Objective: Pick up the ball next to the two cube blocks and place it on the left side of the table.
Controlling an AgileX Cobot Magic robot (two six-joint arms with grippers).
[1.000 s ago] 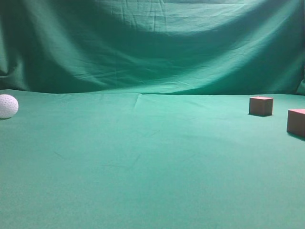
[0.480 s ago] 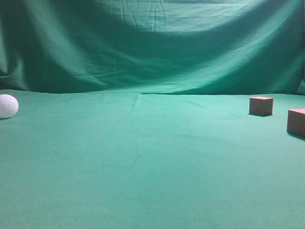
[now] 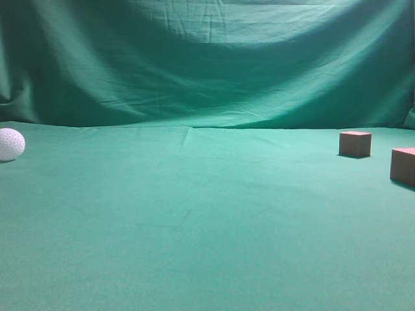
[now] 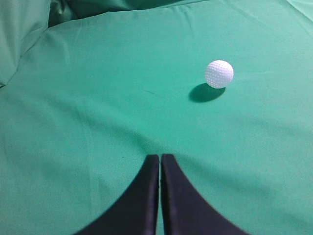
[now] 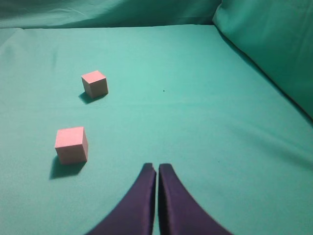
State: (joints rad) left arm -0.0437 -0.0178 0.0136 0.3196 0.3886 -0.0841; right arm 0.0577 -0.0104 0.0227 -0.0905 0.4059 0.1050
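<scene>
Item one, the ball (image 3: 11, 144): white, dimpled, resting free on the table (image 3: 194, 220) at the far left edge of the exterior view, well apart from the two cube blocks (image 3: 355, 144) at the far right. Item two, left gripper (image 4: 160, 161): fingers (image 4: 142, 196) pressed together, empty, hanging above bare cloth with the ball ahead and to its right in the left wrist view, not touching it. Item three, right gripper (image 5: 157, 169): fingers likewise clenched, empty, the two blocks lying ahead and to its left, apart from each other. Status, as I judge it: the ball already sits on the left side, so placement looks done and the step in hand is keeping it there. Handling note: a round ball on cloth rolls at a nudge, so I would keep the left arm off it, move up and away from it rather than sweeping sideways, and leave the blocks undisturbed.
</scene>
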